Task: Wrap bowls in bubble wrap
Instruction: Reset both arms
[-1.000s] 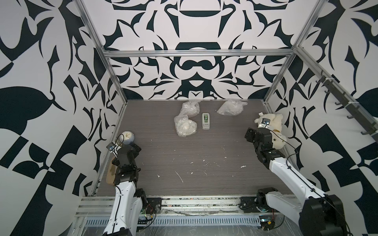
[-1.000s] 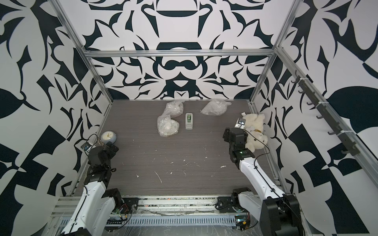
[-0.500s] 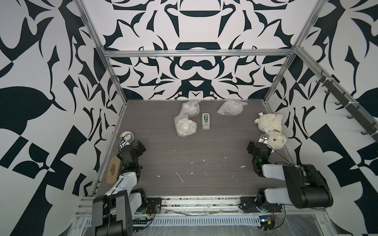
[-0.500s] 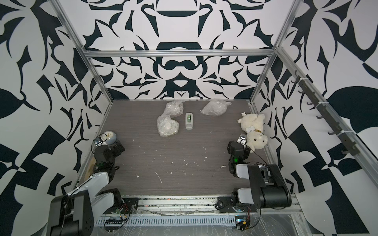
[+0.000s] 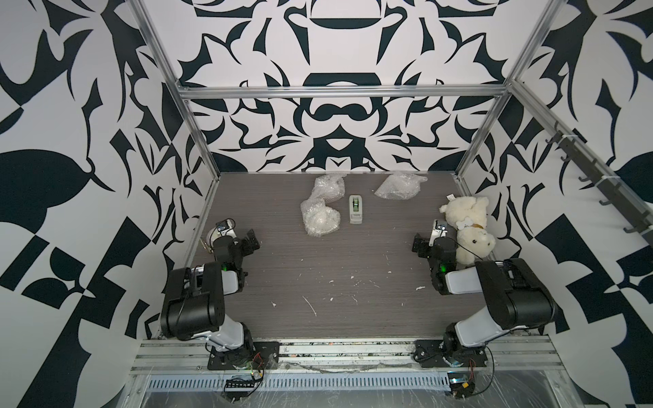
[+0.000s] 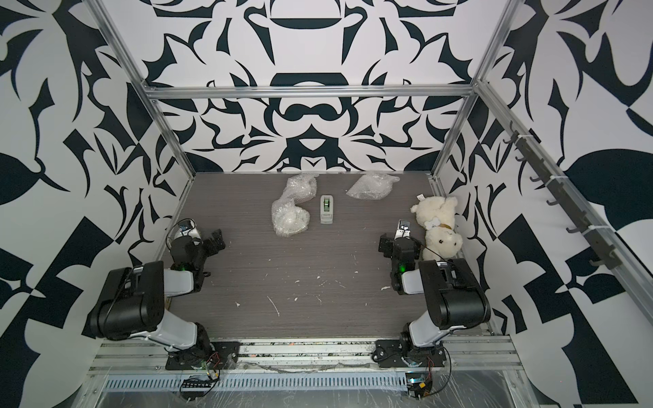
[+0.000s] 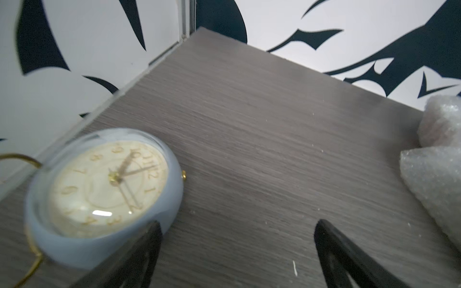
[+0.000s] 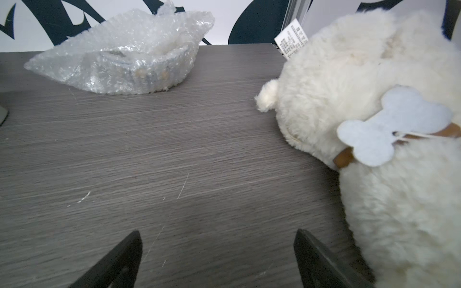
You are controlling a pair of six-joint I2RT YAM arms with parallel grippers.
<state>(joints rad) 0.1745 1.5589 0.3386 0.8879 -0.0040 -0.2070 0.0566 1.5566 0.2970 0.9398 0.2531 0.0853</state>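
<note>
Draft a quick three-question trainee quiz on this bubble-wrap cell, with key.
1. True or false: the left gripper and right gripper are both open and empty.
2. What lies beside the bubble wrap bundle nearest the arms? A) mug B) tape dispenser C) scissors
3. Name the round object next to the left gripper.
Key: 1 true; 2 B; 3 the alarm clock.

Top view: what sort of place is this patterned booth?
Likely a robot test booth: two mounted arms, black-and-white patterned walls on a metal frame, and props such as a plush dog.
</note>
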